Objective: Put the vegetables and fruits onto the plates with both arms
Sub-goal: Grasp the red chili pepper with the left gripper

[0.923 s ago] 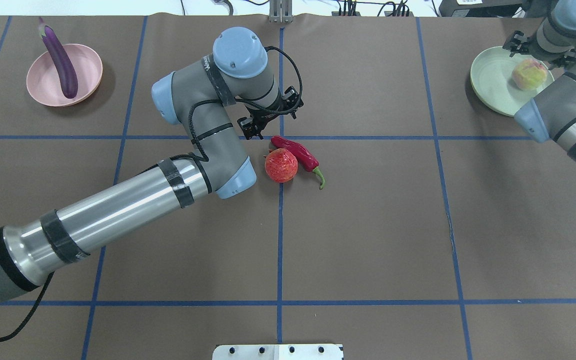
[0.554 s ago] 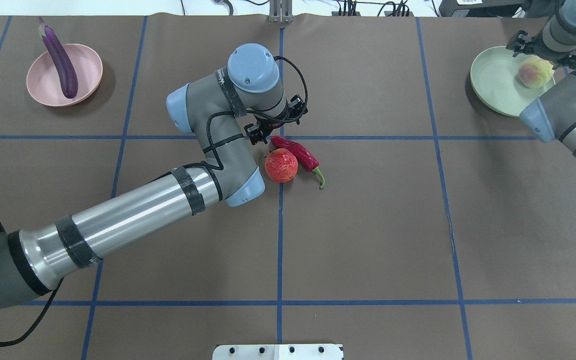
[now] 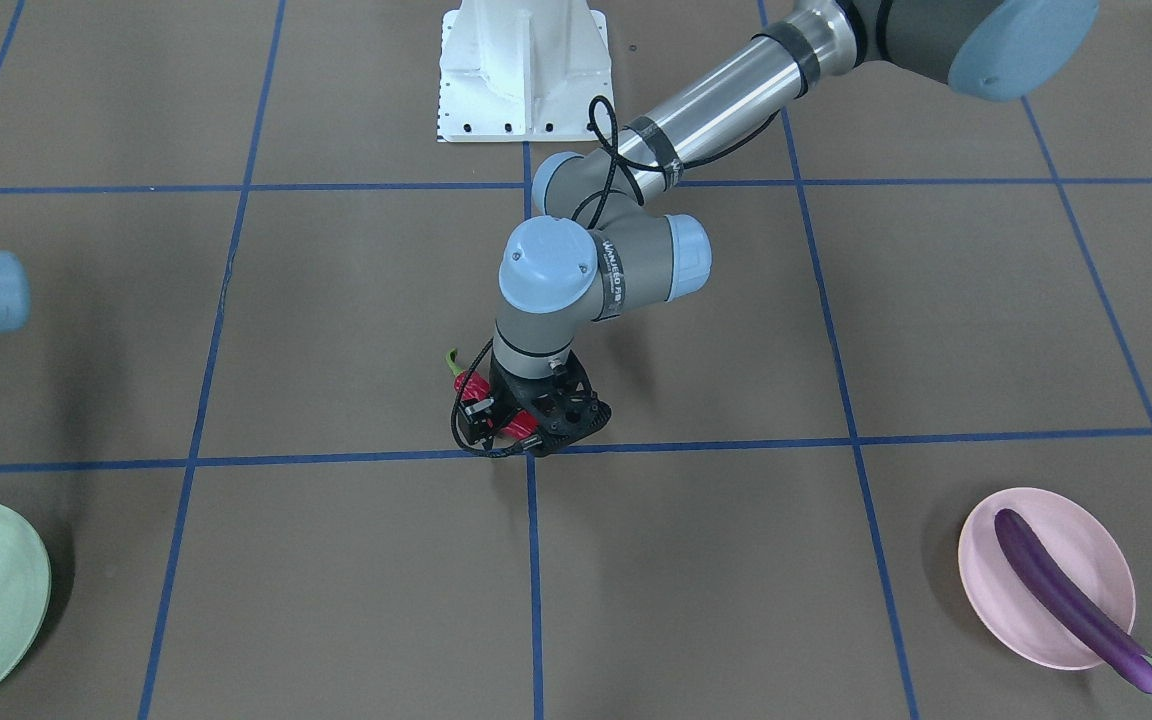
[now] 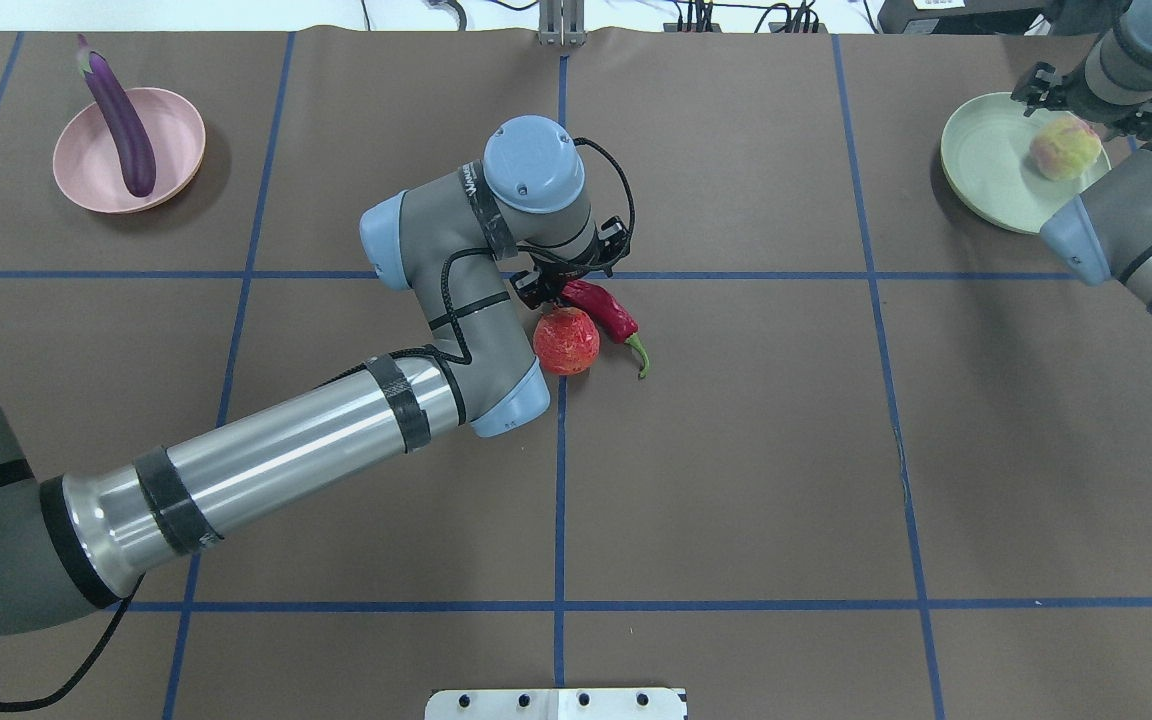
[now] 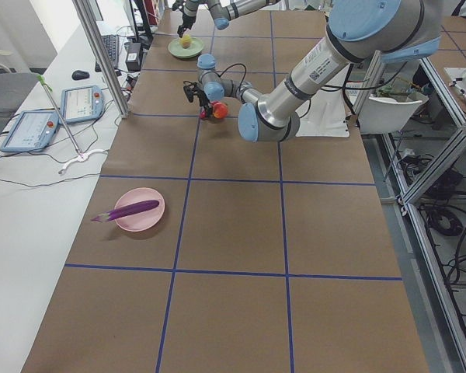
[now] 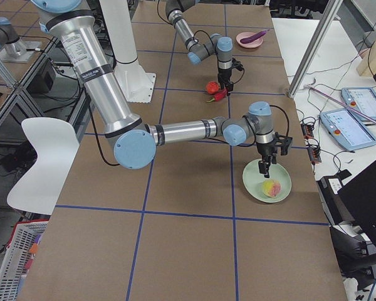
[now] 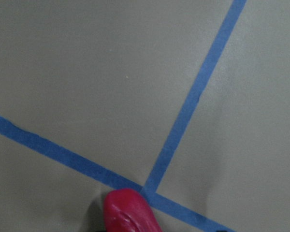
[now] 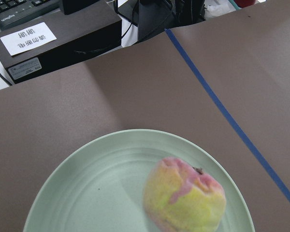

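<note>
A red chili pepper (image 4: pixel 608 310) with a green stem lies mid-table, touching a bumpy red pomegranate (image 4: pixel 566 341). My left gripper (image 4: pixel 551 290) is low over the chili's blunt end, jaws apart astride it (image 3: pixel 501 430); the chili tip shows in the left wrist view (image 7: pixel 128 215). A purple eggplant (image 4: pixel 121 125) lies across the pink plate (image 4: pixel 176 120) at the far left. A peach (image 4: pixel 1064 148) rests on the mint green plate (image 4: pixel 986 160) at the far right. My right gripper (image 6: pixel 264 168) hovers open just above the peach (image 8: pixel 183 198).
Blue tape lines (image 4: pixel 559 480) divide the brown table cover into squares. The white base block (image 3: pixel 521 70) stands at the robot's side. A keyboard and black boxes (image 8: pixel 63 43) sit just beyond the table edge behind the green plate.
My left arm has swung right and toward the chili, bringing the gripper over its end. My right gripper has drawn back a little from the peach, which shifted slightly on the plate.
</note>
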Motion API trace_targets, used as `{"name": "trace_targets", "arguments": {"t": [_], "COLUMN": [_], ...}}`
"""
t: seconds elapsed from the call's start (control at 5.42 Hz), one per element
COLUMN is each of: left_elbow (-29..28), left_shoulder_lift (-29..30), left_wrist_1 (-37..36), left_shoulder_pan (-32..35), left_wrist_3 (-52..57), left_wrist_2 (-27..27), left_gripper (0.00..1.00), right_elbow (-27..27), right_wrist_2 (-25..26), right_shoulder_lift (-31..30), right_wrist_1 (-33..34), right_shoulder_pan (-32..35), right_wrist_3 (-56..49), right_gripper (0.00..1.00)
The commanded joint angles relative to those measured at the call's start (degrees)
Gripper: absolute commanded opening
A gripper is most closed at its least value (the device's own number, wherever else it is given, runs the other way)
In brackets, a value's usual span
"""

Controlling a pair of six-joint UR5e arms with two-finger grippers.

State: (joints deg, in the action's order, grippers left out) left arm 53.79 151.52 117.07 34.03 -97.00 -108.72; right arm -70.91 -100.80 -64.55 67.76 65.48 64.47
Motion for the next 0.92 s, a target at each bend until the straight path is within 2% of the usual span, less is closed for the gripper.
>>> {"name": "trace_targets", "arguments": {"t": [0.0,0.18,0.55,0.74], "left_elbow": [-0.4,-0.4,1.2,3.1], "left_shoulder_lift": [0.9,1.0,2.6,2.3], "left_wrist_1": [0.0,0.0,0.2,-0.4], "left_shoulder_pan": [-0.3,-0.2,3.6,8.3], "left_wrist_3": [-0.3,-0.3,-0.7,-0.6], "left_wrist_2": [0.0,-0.1,-0.1,-0.6], "left_gripper": [0.17,0.00,0.00,0.00], "right_elbow": [0.0,0.1,-1.8,-5.8], "right_wrist_2": [0.0,0.0,-6.5,-10.1], "right_shoulder_lift": [-0.1,-0.1,-0.1,-0.2], "right_wrist_1": [0.0,0.1,0.2,0.5], "right_shoulder_pan": [0.0,0.0,1.1,1.1], "right_wrist_3": [0.0,0.0,0.0,0.9], "right_gripper": [1.00,1.00,1.00,1.00]}}
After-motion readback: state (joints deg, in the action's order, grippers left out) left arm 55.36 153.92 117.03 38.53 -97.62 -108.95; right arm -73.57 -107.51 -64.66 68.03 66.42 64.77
